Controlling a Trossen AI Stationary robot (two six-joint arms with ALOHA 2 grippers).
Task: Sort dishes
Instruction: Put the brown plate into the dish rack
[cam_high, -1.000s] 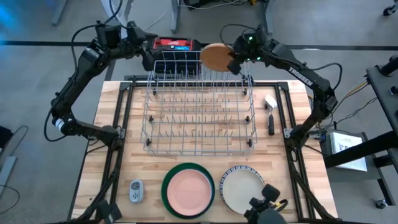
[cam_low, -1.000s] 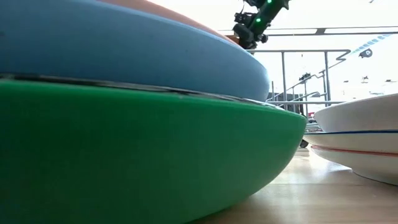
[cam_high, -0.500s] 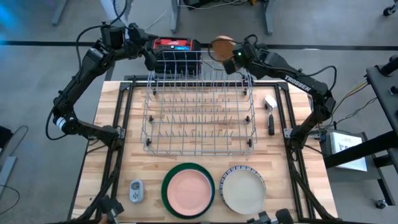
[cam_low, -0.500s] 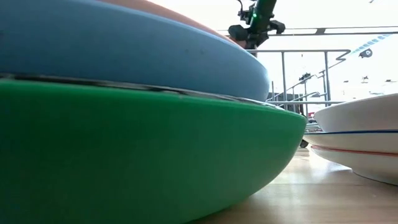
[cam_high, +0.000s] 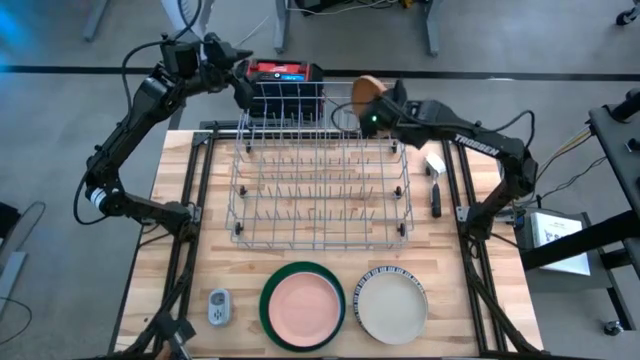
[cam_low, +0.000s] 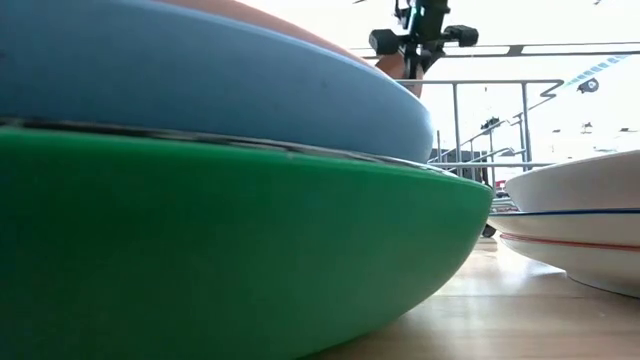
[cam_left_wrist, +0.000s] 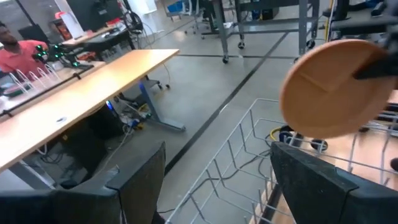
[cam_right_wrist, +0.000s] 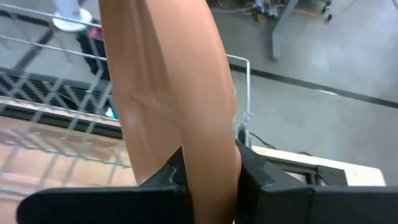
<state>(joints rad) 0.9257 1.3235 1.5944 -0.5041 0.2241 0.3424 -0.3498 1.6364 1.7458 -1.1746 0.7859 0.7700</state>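
The right pincer (cam_high: 372, 100), clamped on the tan plate (cam_high: 364, 90), has turned it from flat to edge-on above the wire rack's (cam_high: 320, 185) far-right corner. The left pincer (cam_high: 240, 88) stays open at the far-left corner.

Right gripper (cam_high: 372, 100) turned the tan plate (cam_high: 364, 88) edge-up, nearer the rack (cam_high: 320, 180)

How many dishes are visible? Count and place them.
6: tan plate in the right gripper by the rack; green, blue and pink stacked front centre; cream on striped beside them. More may hide inside stacks.
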